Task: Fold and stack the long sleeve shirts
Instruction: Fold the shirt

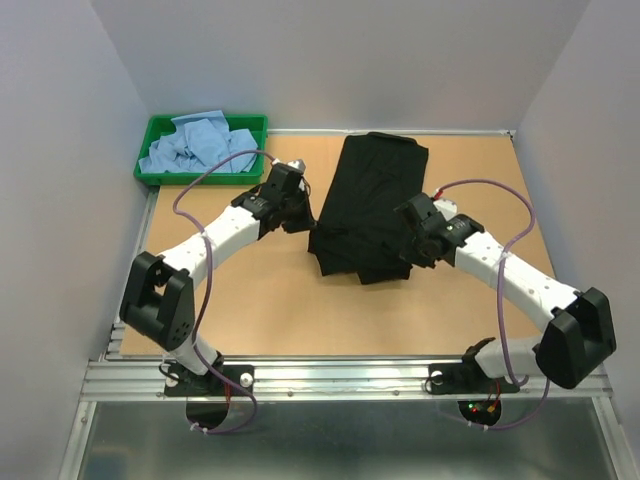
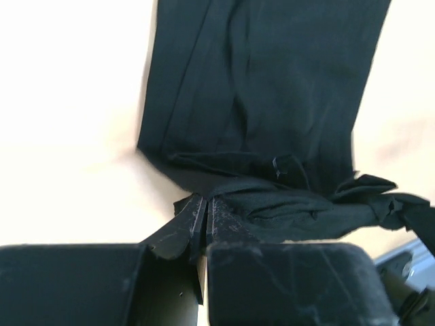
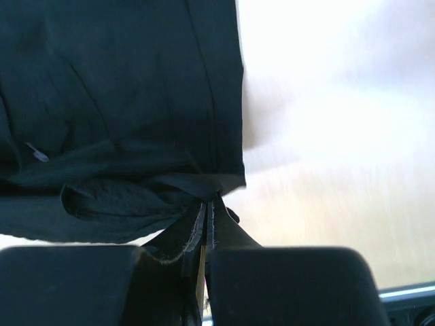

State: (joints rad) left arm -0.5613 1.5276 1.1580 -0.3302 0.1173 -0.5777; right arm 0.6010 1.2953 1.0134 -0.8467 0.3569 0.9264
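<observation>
Both end effectors (image 2: 205,207) (image 3: 206,207) pinch black shirt (image 1: 365,205) | overhead alone: blue shirts (image 1: 205,143), tray (image 1: 158,128)

Black shirt (image 1: 365,205) lies centrally on the counter (image 1: 270,310), folded into a long strip, near end bunched. Light blue shirts (image 1: 200,145) sit crumpled in the far-left green tray (image 1: 160,180).

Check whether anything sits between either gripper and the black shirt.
Nothing visible does. The left gripper is shut on the black shirt at its near left corner. The right gripper is shut on its near right corner. Cloth is pinched directly between the fingers.
</observation>
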